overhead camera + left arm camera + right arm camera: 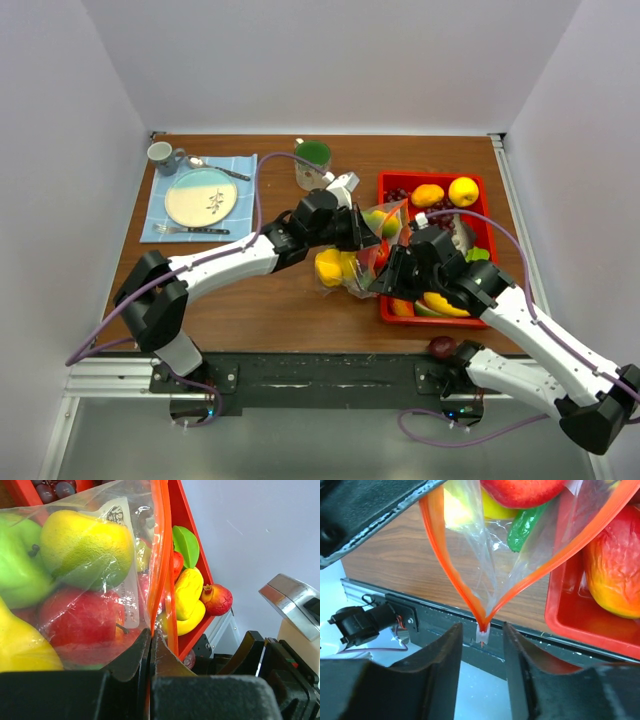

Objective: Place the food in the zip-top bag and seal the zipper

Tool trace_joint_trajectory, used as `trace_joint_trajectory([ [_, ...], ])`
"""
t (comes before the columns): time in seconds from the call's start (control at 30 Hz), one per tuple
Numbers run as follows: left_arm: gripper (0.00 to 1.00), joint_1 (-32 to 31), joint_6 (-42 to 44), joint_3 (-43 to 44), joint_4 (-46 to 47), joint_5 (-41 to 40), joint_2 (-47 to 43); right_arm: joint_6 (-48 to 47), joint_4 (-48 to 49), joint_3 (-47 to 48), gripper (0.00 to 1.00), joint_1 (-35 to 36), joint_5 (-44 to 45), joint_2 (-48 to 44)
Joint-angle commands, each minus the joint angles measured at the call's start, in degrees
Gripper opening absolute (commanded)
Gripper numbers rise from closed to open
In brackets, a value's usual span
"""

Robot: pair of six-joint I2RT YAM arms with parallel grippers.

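The zip-top bag (352, 258) hangs between both grippers beside the red tray (480, 183), with yellow, red and green food inside it. My left gripper (151, 632) is shut on the orange-red zipper (159, 555) at the bag's mouth; a yellow-green fruit (85, 545) and a red apple (80, 620) show through the plastic. My right gripper (482, 630) is open, its fingers on either side of the zipper's (447, 572) closed end, where a small white slider (482, 634) sits untouched. The mouth above it gapes in a V. More food lies in the tray: an orange (428, 195) and a yellow apple.
A blue placemat (160, 225) with a plate (200, 197), cutlery and a grey cup (162, 155) lies at the far left. A green mug (312, 160) stands behind the left arm. A purple fruit (441, 347) rests on the table at the near edge.
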Motion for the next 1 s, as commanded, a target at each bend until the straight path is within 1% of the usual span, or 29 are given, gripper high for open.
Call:
trace_joint_trajectory([
  [0.0,0.0,-0.7,-0.3,2.3,2.8,-0.4,0.1,1.7,2.7,-0.8,0.33,0.3,1.9,-0.8],
  [0.07,0.0,-0.9,-0.1,2.3,2.9,-0.4,0.1,1.9,2.7,-1.1,0.29,0.3,2.1,-0.6],
  [0.1,0.0,-1.0,-0.1,2.2,2.9,-0.4,0.0,2.0,2.8,-1.2,0.22,0.3,2.2,-0.6],
  [0.17,0.0,-1.1,0.5,2.1,2.8,-0.5,0.0,2.3,3.0,-1.4,0.16,0.3,2.3,-0.7],
  [0.2,0.0,-1.2,0.8,1.9,2.8,-0.5,-0.2,2.3,3.0,-1.4,0.11,0.4,2.4,-0.7],
  [0.23,0.0,-1.2,1.3,1.8,2.8,-0.5,-0.6,2.4,3.0,-1.2,0.09,0.2,2.5,-0.6],
  [0.27,0.1,-1.3,2.5,1.4,3.1,-0.7,-0.9,2.4,2.6,-0.9,0.08,0.3,2.8,-0.6],
  [0.3,0.15,-1.3,3.3,0.9,3.6,-0.8,-2.0,2.2,2.4,-0.6,0.04,0.3,2.9,-0.5],
  [0.33,0.22,-1.3,5.4,-0.9,4.4,-0.8,-2.8,2.2,2.0,-0.5,0.03,0.3,2.9,-0.4],
  [0.37,0.38,-1.3,6.3,-2.1,6.0,-1.0,-3.8,2.1,1.7,0.1,0.02,0.3,3.0,-0.2],
  [0.4,0.45,-1.4,7.6,-3.6,7.0,-2.3,-6.4,2.1,1.5,0.3,0.0,0.3,3.0,-0.2],
  [0.43,0.51,-1.3,10.3,-7.3,8.1,-3.2,-8.0,2.1,1.3,0.5,0.0,0.3,3.1,-0.1],
  [0.47,0.61,-1.4,11.5,-9.3,9.9,-4.5,-9.8,2.1,0.9,1.1,0.0,0.3,3.1,0.0],
  [0.5,0.64,-1.4,12.8,-11.7,11.1,-7.6,-13.9,2.0,0.5,1.5,0.0,0.4,3.1,0.5],
  [0.53,0.66,-1.4,15.3,-16.9,12.5,-8.9,-16.1,1.9,0.1,1.8,0.0,0.3,3.1,0.8],
  [0.57,0.67,-1.4,16.5,-19.7,15.6,-10.3,-18.4,1.9,-0.6,2.6,0.0,0.4,3.2,1.0],
  [0.6,0.68,-1.5,17.6,-22.4,17.4,-11.9,-22.9,1.9,-0.7,3.0,0.0,0.3,3.2,1.6],
  [0.63,0.68,-1.7,20.0,-27.9,19.2,-14.0,-25.0,1.9,-0.9,3.3,0.0,0.4,3.2,1.7],
  [0.67,0.68,-2.0,21.4,-30.5,23.2,-14.9,-27.1,2.0,-1.2,4.0,0.0,0.3,3.2,2.1],
  [0.7,0.68,-2.5,22.8,-33.1,25.1,-17.5,-30.7,2.0,-1.3,4.5,0.0,0.3,3.2,2.3],
  [0.73,0.68,-4.1,25.5,-37.5,27.0,-19.1,-32.1,2.1,-1.5,4.8,0.0,0.4,3.0,3.0],
  [0.77,0.67,-5.4,27.1,-39.6,31.1,-20.8,-33.3,2.2,-2.0,5.6,0.0,0.3,3.0,3.1],
  [0.8,0.66,-6.5,28.7,-41.4,33.5,-24.1,-34.7,2.4,-2.1,6.0,0.0,0.3,2.9,3.4],
  [0.83,0.66,-9.6,32.2,-44.4,35.7,-26.3,-34.8,2.6,-2.1,6.2,0.0,0.3,2.5,3.8],
  [0.9,0.66,-13.0,35.9,-46.3,41.7,-32.4,-33.3,3.3,-2.4,6.8,0.0,0.3,2.4,4.1],
  [0.93,0.66,-16.5,39.7,-48.2,44.5,-34.8,-32.2,3.5,-2.7,7.2,0.0,0.3,2.4,4.3],
  [0.97,0.64,-18.2,41.5,-49.1,51.2,-36.9,-31.2,3.7,-3.5,7.8,0.0,0.4,2.8,4.5],
])
